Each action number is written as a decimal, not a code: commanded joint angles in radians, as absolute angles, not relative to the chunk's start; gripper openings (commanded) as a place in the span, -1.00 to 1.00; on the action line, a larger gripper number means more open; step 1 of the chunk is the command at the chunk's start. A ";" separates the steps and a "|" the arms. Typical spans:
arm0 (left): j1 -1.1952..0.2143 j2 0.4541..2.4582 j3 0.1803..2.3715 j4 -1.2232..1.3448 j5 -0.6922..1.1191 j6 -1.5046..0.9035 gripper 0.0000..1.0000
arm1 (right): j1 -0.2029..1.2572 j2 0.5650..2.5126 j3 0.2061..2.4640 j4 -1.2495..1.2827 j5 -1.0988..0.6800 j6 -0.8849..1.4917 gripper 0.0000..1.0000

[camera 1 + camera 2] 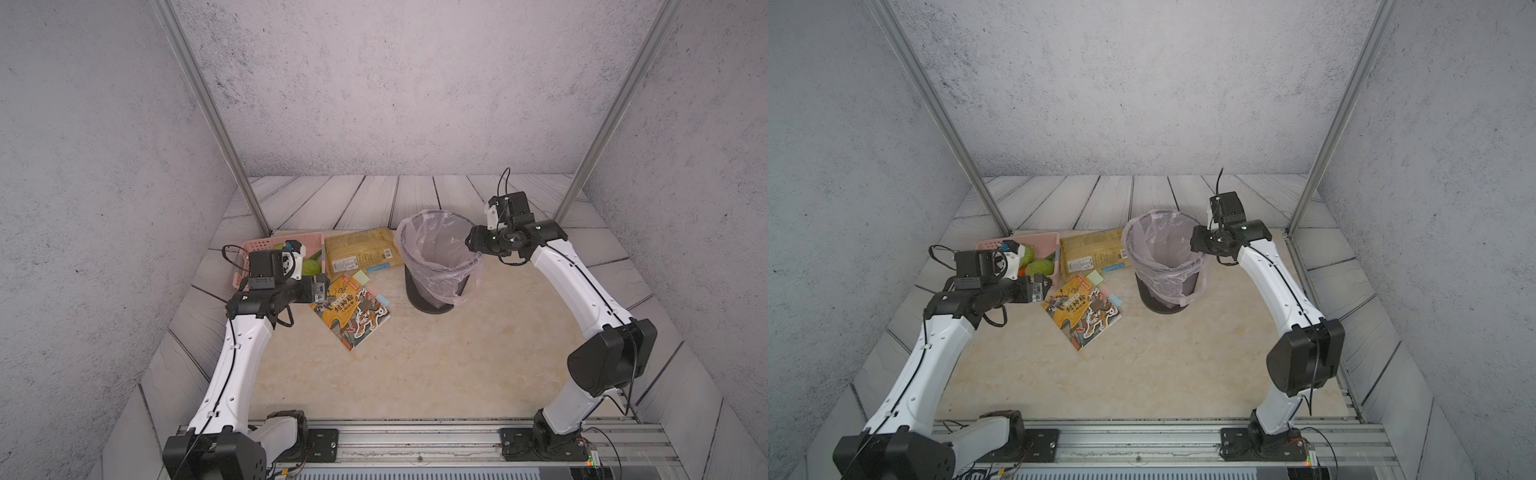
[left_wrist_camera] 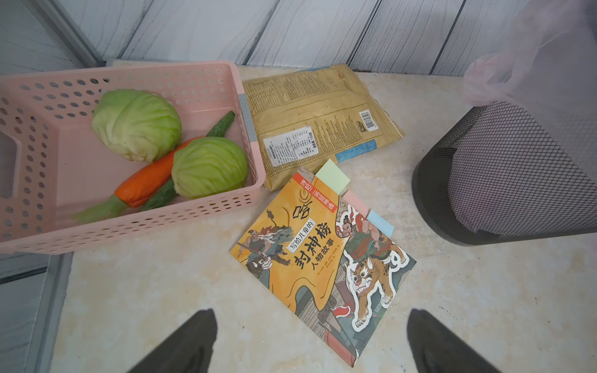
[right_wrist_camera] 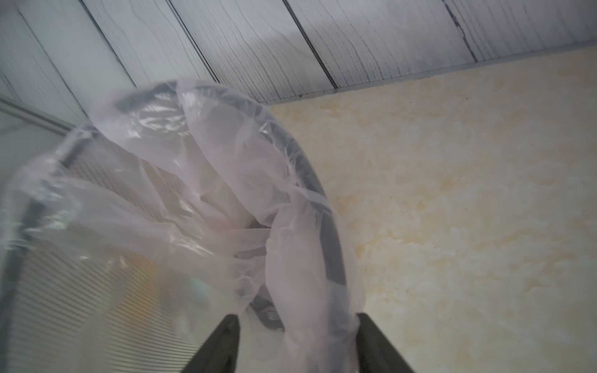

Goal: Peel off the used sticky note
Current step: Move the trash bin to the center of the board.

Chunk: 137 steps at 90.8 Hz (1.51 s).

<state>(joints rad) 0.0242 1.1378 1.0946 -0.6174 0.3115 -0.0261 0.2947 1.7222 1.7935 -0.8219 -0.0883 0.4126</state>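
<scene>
Cream marble-look worktop [image 1: 415,374], grey walls around. One book [image 2: 323,264] lies flat; three sticky notes [image 2: 332,176], green, pink and blue, poke from its edge. One bin [image 1: 415,287], one pink basket [image 2: 129,226], two cabbages [image 2: 135,124]. Left arm [image 1: 232,361] and right arm [image 1: 573,282] bend forward. Left jaws hang wide apart near the book. Right jaws stand apart around the bin's bag edge.

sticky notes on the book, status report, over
Left end effector open, over picture book. Right end effector astride waste bin rim, grip unclear. Green note, pink note, blue note on book edge, untouched. Nothing covers them.
</scene>
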 commanded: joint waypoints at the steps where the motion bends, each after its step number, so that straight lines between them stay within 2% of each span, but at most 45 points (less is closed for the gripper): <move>1: 0.029 1.135 1.086 -0.617 0.328 -0.015 0.97 | 0.298 1.752 1.871 -0.904 -0.082 0.410 -0.17; 15: 0.028 1.134 1.085 -0.614 0.333 -0.014 0.97 | 0.299 1.783 1.932 -0.961 -0.034 0.396 -0.73; 24: 0.029 1.132 1.082 -0.612 0.333 -0.010 0.97 | 0.299 1.781 1.959 -0.994 0.035 0.379 -0.91; 48: 0.023 1.134 1.070 -0.611 0.338 0.000 0.97 | 0.276 1.667 1.921 -1.027 0.298 0.359 -0.99; 69: -0.031 1.164 1.070 -0.594 0.325 0.010 0.97 | 0.088 1.552 1.793 -0.998 0.240 0.416 -0.98; 88: -0.145 1.227 1.075 -0.590 0.218 0.049 0.97 | -0.042 1.467 1.641 -0.919 0.156 0.450 -0.97; 102: -0.182 1.303 1.086 -0.597 0.256 -0.007 0.97 | -0.065 1.438 1.575 -0.896 0.134 0.462 -0.88; 116: -0.196 1.396 1.091 -0.580 0.322 -0.112 0.97 | -0.073 1.407 1.536 -0.894 0.133 0.463 -0.57; 129: -0.210 1.478 1.089 -0.572 0.328 -0.190 0.97 | -0.073 1.345 1.545 -0.928 0.155 0.444 -0.05; 137: -0.212 1.537 1.092 -0.567 0.305 -0.224 0.97 | -0.074 1.313 1.575 -0.971 0.164 0.425 0.17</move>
